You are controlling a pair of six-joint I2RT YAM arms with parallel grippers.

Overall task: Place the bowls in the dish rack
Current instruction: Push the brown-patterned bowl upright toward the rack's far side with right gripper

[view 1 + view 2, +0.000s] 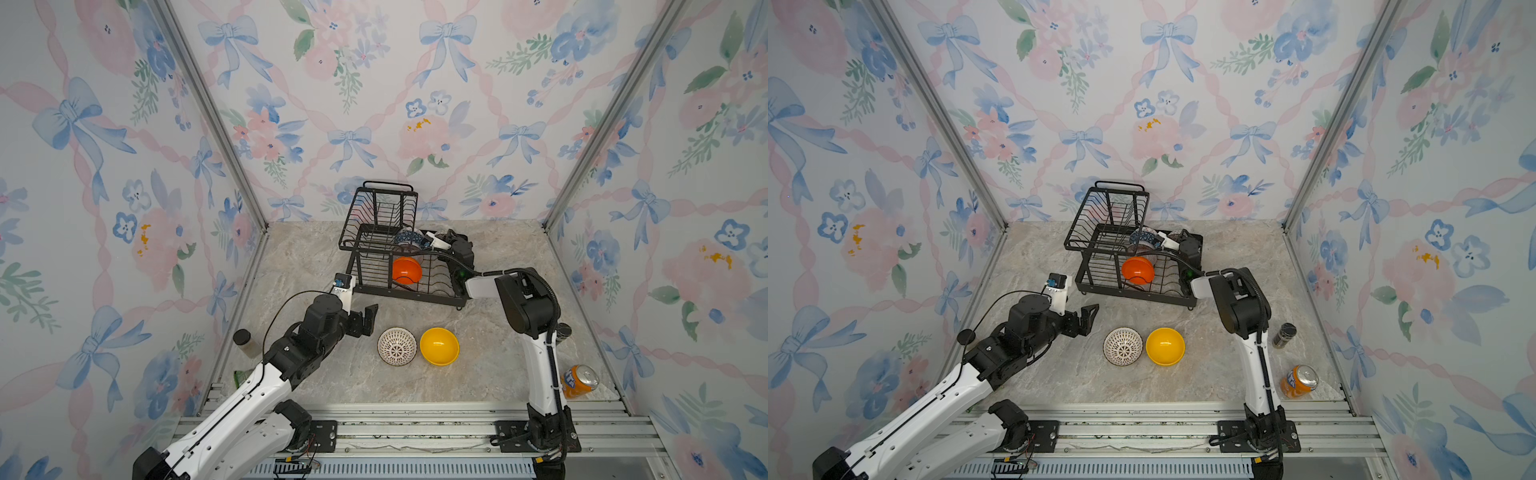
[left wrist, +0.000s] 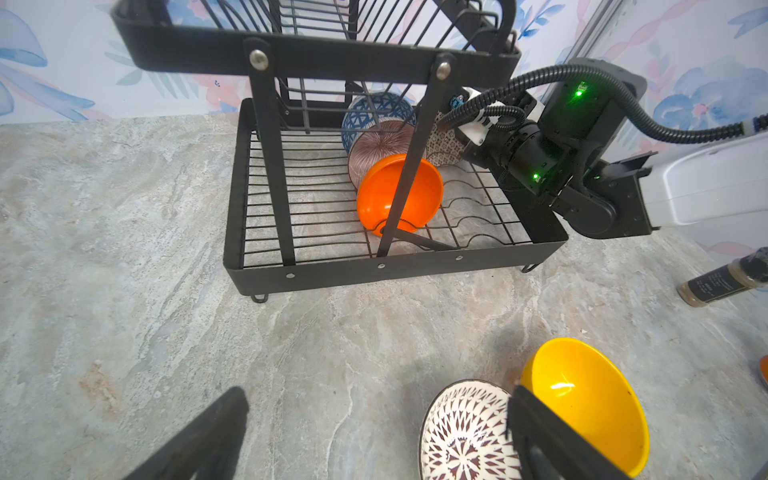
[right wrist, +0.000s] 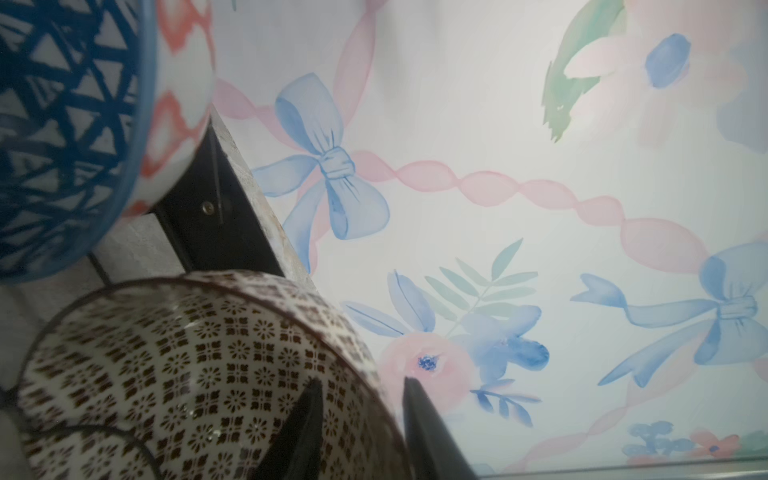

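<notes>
Floral wallpaper with blue bows closes in a marbled grey tabletop (image 1: 332,382), and the black wire dish rack (image 1: 399,294) stands towards the back. Four bowls sit on edge in its lower tier: the orange bowl (image 1: 406,270) nearest the front, the pink striped bowl (image 2: 378,145) and the blue triangle bowl (image 2: 374,110) behind it, and a brown-and-white lattice bowl (image 3: 187,374) beside those. The right gripper (image 3: 363,380) reaches into the rack at that lattice bowl, its fingers (image 3: 428,428) a little apart, one inside the rim and one outside. The left gripper (image 2: 378,394) hovers over bare tabletop in front of the rack, fingers (image 2: 216,432) spread wide and empty. Just beside it a second lattice bowl (image 1: 397,346) and the yellow bowl (image 1: 439,346) lie side by side, rims nearly touching. An orange soda can (image 1: 579,381) lies near the right wall.
</notes>
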